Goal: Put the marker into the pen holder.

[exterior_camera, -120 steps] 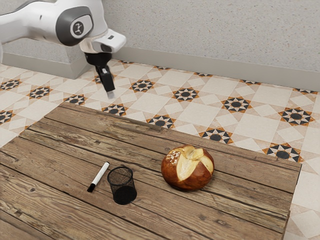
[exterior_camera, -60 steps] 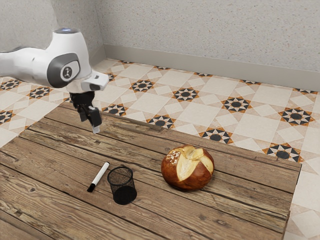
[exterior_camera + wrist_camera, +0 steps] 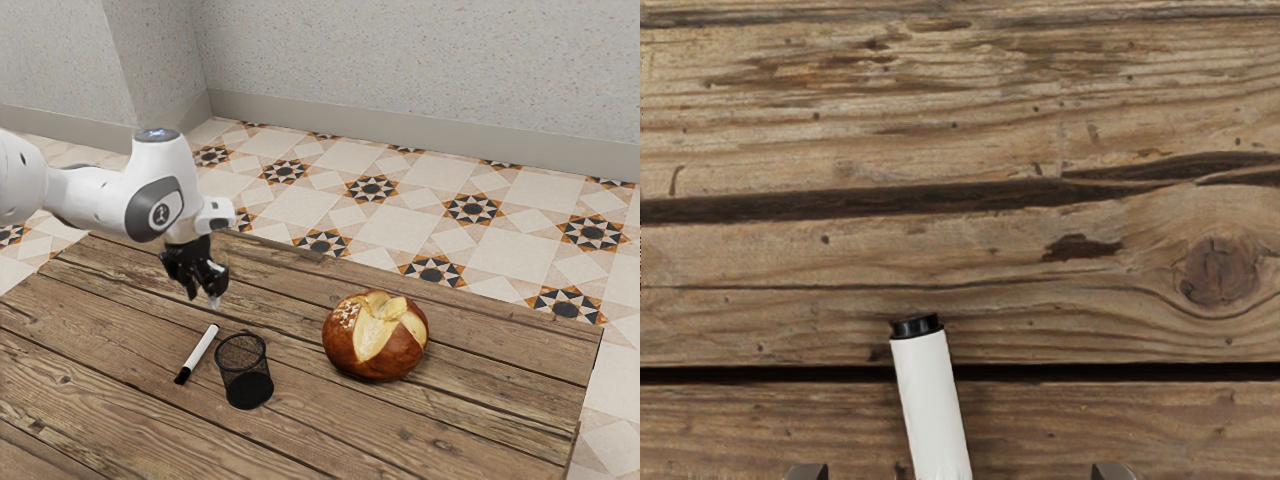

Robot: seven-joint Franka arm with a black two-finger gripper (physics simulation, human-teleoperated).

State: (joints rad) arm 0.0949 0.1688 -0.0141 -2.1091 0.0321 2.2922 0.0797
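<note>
The gripper point(image 3: 204, 299) had moved lower and nearer the marker point(image 3: 199, 350), standing wide and empty; the marker lay on the table point(image 3: 480, 420) beside the upright holder point(image 3: 246, 372), with grasp, lift and insertion all remaining

The marker point(image 3: 201, 349), white with black ends, lies flat on the wooden table point(image 3: 490, 415), its longer black end near and to the exterior view's left. Just beside it, on the exterior view's right, the pen holder point(image 3: 248, 388), a round black mesh cup, stands upright, mouth up.
</note>
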